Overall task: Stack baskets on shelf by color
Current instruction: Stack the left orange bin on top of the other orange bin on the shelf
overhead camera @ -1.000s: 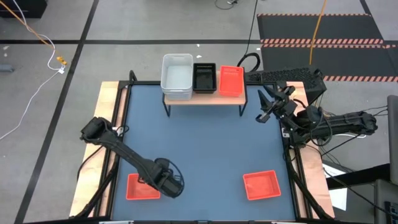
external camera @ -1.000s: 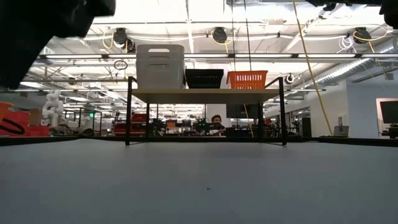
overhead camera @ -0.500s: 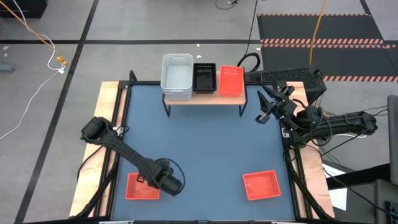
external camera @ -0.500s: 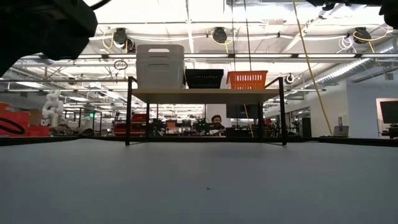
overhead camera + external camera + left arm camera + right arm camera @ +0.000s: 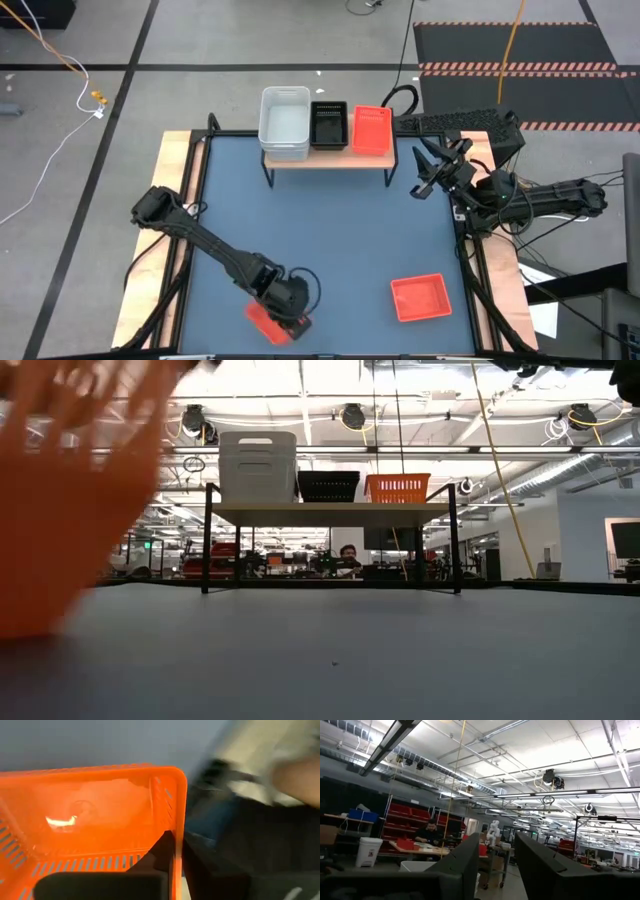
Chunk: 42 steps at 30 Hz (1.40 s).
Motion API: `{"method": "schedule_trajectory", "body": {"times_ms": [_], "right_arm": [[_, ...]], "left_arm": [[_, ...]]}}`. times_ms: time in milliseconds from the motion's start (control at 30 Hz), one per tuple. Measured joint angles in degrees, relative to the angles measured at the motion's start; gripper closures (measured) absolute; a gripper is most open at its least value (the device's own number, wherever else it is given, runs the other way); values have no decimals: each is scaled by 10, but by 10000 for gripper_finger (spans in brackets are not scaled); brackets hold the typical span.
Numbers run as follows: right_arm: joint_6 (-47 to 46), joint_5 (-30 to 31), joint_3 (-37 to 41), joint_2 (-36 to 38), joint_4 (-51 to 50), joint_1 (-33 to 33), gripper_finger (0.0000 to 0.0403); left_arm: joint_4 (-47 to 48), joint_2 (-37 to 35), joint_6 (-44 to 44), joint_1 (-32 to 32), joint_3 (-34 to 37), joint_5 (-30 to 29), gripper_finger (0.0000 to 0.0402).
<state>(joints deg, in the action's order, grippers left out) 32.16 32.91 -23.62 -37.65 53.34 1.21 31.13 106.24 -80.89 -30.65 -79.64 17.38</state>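
Note:
My left gripper [image 5: 290, 312] is near the table's front edge and is shut on a red basket [image 5: 262, 322], which also shows in the left wrist view [image 5: 90, 810] and as a blurred orange shape in the low view [image 5: 70, 490]. A second red basket [image 5: 420, 297] lies flat on the table at the near right. On the shelf [image 5: 330, 158] at the far edge stand a white basket [image 5: 285, 122], a black one [image 5: 328, 125] and a red one [image 5: 371, 128]. My right gripper [image 5: 432, 165] waits open, raised at the table's far right. My left gripper pinches one side wall of the red basket [image 5: 178, 820] at its rim. One finger [image 5: 162, 852] is inside the basket and the other outside. The fingers slant down from above. The basket sits tilted in the hold; whether part of it rests on the table I cannot tell.
The blue table mat [image 5: 330, 230] lies bare between the shelf and the two red baskets. The shelf stands on thin black legs [image 5: 207, 540]. The table's wooden side rails [image 5: 180, 180] frame the mat. A person [image 5: 348, 556] sits in the room far behind the shelf.
My left gripper has shut on the red basket's wall, rolled its wrist and swung toward the table's right. The basket has left its flat place at the near left. It has shifted right and toward the near edge and is tipped up, so it now fills the left of the low view.

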Motion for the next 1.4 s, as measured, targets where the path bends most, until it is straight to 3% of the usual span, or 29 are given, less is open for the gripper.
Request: {"method": "schedule_trajectory", "body": {"times_ms": [133,400,633,800,967,1167,1400], "right_arm": [[-15,0,0,0,0,0,284],[-17,0,0,0,0,0,284],[-15,0,0,0,0,0,284],[-15,8,0,13,-6,19,284],[-14,16,0,31,-14,50,284],[17,15,0,37,-14,74,284],[33,14,0,39,-11,80,284]], "left_arm": [[-73,0,79,13,-16,-20,391],[27,0,263,72,-120,38,380],[114,0,568,132,-274,108,389],[172,0,743,184,-389,-18,386],[199,0,850,253,-461,-134,395],[191,6,964,349,-468,-147,394],[106,47,1086,431,-468,-181,393]]}}
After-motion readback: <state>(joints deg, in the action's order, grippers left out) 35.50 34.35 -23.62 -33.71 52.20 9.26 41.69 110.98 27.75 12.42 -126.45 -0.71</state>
